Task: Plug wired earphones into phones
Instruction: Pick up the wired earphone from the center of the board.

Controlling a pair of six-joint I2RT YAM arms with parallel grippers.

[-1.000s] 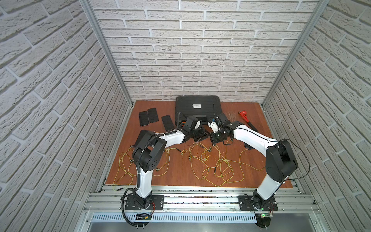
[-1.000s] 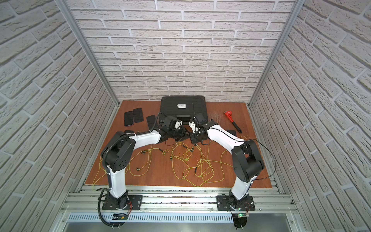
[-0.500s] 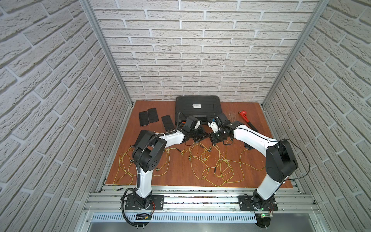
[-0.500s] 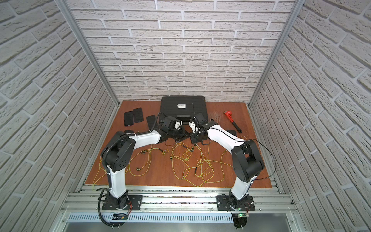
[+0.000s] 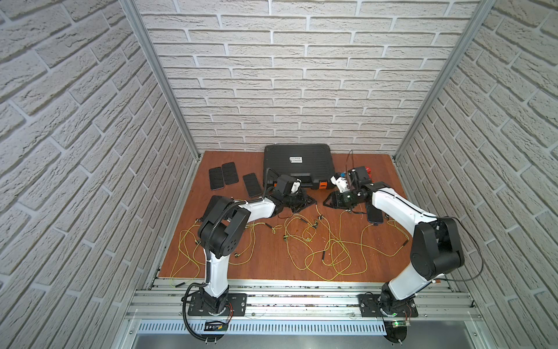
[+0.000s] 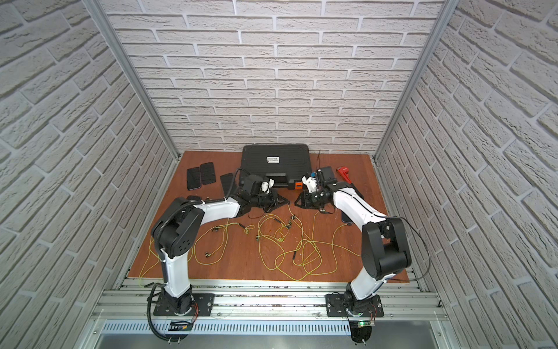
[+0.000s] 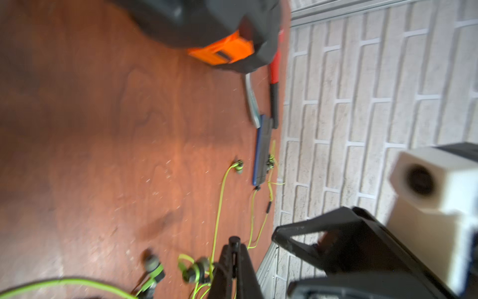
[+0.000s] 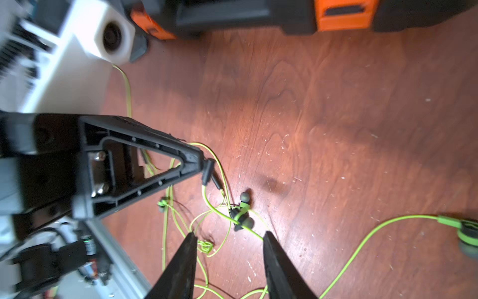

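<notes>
In right wrist view, left gripper (image 8: pixel 199 158) pinches earphone plug (image 8: pixel 208 172).

The case (image 5: pixel 297 164) lies at the table's (image 5: pixel 265 267) back middle, with three phones (image 5: pixel 229 173) to its left and a wrench (image 6: pixel 344 174) to its right. Another phone (image 5: pixel 375 215) lies before the wrench, and cords (image 5: pixel 335 253) sprawl across the middle and front.

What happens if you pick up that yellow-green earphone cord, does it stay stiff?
Probably floppy: the earphone cord lies in loose, curly loops. Likely light, being so thin. It may drag others along, since the cords cross.
</notes>
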